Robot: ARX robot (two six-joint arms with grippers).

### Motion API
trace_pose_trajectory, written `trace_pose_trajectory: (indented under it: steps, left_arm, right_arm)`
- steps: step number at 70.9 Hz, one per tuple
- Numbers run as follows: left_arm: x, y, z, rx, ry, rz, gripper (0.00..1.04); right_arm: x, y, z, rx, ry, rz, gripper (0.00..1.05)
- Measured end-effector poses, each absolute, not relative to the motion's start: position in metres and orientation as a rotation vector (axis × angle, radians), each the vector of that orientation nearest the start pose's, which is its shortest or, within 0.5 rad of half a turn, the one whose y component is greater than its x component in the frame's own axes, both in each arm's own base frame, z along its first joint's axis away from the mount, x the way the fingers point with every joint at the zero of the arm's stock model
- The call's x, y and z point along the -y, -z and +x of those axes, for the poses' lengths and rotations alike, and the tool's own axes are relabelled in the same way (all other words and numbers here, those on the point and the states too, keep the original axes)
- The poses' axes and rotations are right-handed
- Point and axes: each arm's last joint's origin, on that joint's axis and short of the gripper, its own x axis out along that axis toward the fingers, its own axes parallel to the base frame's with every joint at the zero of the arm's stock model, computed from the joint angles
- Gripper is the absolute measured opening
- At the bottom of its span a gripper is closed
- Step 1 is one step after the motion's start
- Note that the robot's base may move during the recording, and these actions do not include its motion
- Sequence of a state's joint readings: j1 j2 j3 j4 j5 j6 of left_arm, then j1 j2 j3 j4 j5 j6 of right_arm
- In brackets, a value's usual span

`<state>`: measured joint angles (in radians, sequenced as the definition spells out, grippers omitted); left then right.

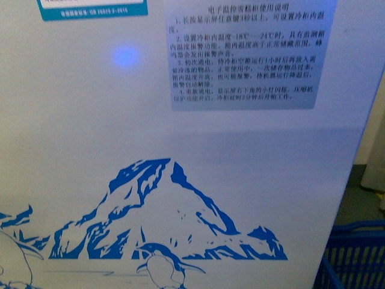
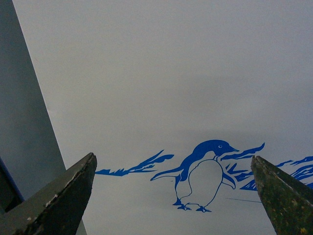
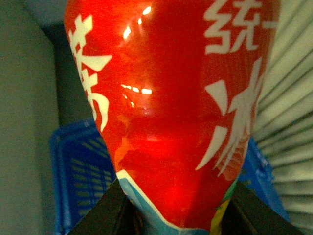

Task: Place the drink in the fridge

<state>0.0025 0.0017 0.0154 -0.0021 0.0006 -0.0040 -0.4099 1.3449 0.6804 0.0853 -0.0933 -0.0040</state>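
The fridge [image 1: 180, 138] fills the front view as a white wall with a blue mountain-and-penguin print and a grey instruction label. Its lids, handles and wire basket are out of view. In the left wrist view the same white wall [image 2: 161, 83] shows with a blue penguin; my left gripper [image 2: 173, 196] is open and empty, facing that wall. My right gripper [image 3: 173, 215] is shut on the drink bottle [image 3: 166, 107], which has a red label with white characters and fills the right wrist view. Neither arm shows in the front view.
A blue plastic shopping basket [image 1: 355, 256] stands at the fridge's right, low in the front view; it also shows behind the bottle in the right wrist view [image 3: 80, 171]. A grey panel [image 2: 24, 112] borders the fridge wall in the left wrist view.
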Motion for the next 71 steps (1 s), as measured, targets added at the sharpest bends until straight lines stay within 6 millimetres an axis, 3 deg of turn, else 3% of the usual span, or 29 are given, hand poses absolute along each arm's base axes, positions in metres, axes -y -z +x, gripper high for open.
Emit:
trace_pose_trajectory:
  steps: [13, 18, 40, 56, 71]
  left_arm:
    - [0.0, -0.168, 0.097, 0.012, -0.002, -0.004, 0.97]
    - [0.0, -0.168, 0.097, 0.012, -0.002, -0.004, 0.97]
    - [0.0, -0.168, 0.097, 0.011, -0.002, -0.004, 0.97]
    - [0.0, -0.168, 0.097, 0.012, -0.002, -0.004, 0.97]
    - [0.0, -0.168, 0.097, 0.012, -0.002, -0.004, 0.97]
  right_arm:
    - [0.08, -0.263, 0.215, -0.384, 0.29, 0.137, 0.36]
    - [0.064, -0.282, 0.192, -0.318, 0.295, 0.141, 0.36]
    - [0.023, -0.311, 0.11, -0.164, 0.375, 0.098, 0.36]
    - [0.005, -0.323, 0.099, -0.034, 0.442, 0.073, 0.36]
    - [0.002, -0.303, 0.103, -0.046, 0.415, 0.061, 0.36]
